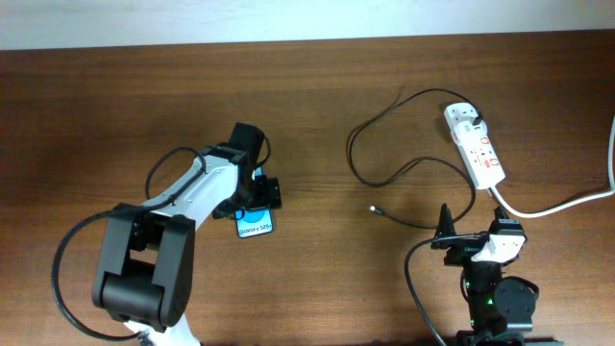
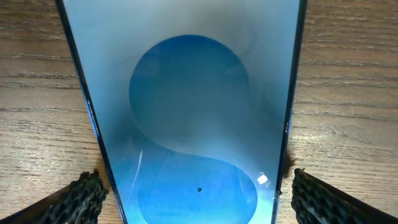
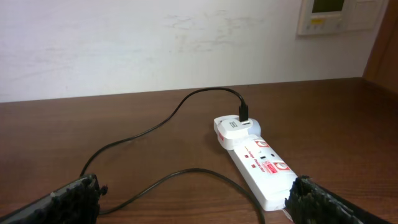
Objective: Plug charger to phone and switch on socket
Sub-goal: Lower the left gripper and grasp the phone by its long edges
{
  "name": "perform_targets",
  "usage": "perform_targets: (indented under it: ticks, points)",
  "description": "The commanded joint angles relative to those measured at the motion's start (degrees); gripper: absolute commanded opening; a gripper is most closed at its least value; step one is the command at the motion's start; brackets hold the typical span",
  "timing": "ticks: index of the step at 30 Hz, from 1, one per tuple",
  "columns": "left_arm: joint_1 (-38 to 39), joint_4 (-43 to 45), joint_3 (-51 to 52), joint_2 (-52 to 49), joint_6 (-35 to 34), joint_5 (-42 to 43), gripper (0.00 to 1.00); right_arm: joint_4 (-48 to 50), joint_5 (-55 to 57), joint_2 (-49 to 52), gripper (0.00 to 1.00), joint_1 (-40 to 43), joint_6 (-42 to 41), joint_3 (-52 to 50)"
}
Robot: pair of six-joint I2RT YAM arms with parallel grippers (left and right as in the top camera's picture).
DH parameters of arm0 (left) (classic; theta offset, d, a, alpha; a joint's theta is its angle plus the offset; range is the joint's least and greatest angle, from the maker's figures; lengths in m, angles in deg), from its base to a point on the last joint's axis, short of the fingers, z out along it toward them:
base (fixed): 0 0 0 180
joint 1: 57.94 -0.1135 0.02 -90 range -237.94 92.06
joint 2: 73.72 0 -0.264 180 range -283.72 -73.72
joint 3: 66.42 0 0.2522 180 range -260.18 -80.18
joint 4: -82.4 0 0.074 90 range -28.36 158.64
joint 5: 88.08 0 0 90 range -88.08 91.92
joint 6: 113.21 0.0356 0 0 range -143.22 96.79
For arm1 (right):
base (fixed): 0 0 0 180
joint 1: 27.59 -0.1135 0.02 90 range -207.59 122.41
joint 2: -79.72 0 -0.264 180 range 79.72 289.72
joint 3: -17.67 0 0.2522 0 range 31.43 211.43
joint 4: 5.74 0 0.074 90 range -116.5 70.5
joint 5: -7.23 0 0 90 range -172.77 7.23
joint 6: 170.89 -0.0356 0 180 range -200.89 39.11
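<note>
The phone (image 2: pixel 193 106) lies flat on the wooden table, its light blue screen with a darker blue blob filling the left wrist view. My left gripper (image 2: pixel 199 198) is open and straddles its sides, one finger just outside each edge. Overhead, only the phone's "Galaxy" end (image 1: pixel 255 227) shows below the left gripper (image 1: pixel 258 190). The white socket (image 1: pixel 476 144) lies at the back right, with the charger's dark plug (image 3: pixel 244 112) in a white adapter at its far end. The black charger cable (image 1: pixel 352 154) loops left, its silvery tip (image 1: pixel 373 209) lying free. My right gripper (image 3: pixel 196 205) is open near the socket (image 3: pixel 261 165).
The socket's thick white cord (image 1: pixel 567 202) runs off the right edge. My left arm (image 1: pixel 144 259) crosses the front left of the table. A white wall stands behind the table, with a control panel (image 3: pixel 339 15) on it.
</note>
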Motion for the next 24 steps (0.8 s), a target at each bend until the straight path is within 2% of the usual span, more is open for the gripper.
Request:
perform_targets:
  ticks: [1, 3, 4, 6, 7, 13, 18, 24]
  points:
    - [0.02, 0.55, 1.05, -3.37, -0.94, -0.61, 0.99, -0.33, 0.09, -0.37, 0.98, 0.00, 0.44, -0.28]
    - [0.02, 0.63, 1.75, -5.55, -0.98, -0.57, 0.99, -0.33, 0.09, -0.37, 0.98, 0.00, 0.44, -0.28]
    - [0.02, 0.68, 2.36, -5.66, -0.98, -0.17, 0.90, -0.33, 0.09, -0.37, 0.98, 0.00, 0.44, -0.28]
    - [0.02, 0.55, 2.89, -5.68, -0.96, -0.20, 0.65, -0.33, 0.09, -0.37, 0.98, 0.00, 0.46, -0.28]
    - [0.02, 0.57, 2.89, -5.68, -0.98, -0.17, 0.57, -0.33, 0.09, -0.37, 0.98, 0.00, 0.46, -0.28]
    - [0.02, -1.18, 2.25, -5.57, -0.96, -0.20, 0.28, -0.35, 0.09, -0.37, 0.98, 0.00, 0.46, -0.28]
    - [0.02, -6.19, -2.56, -4.02, -0.96, -0.20, 0.14, -0.33, 0.09, -0.37, 0.98, 0.00, 0.46, -0.28]
    - [0.02, -9.27, -4.15, 6.38, -0.96, -0.15, 0.12, -0.35, 0.09, -0.37, 0.98, 0.00, 0.44, -0.28]
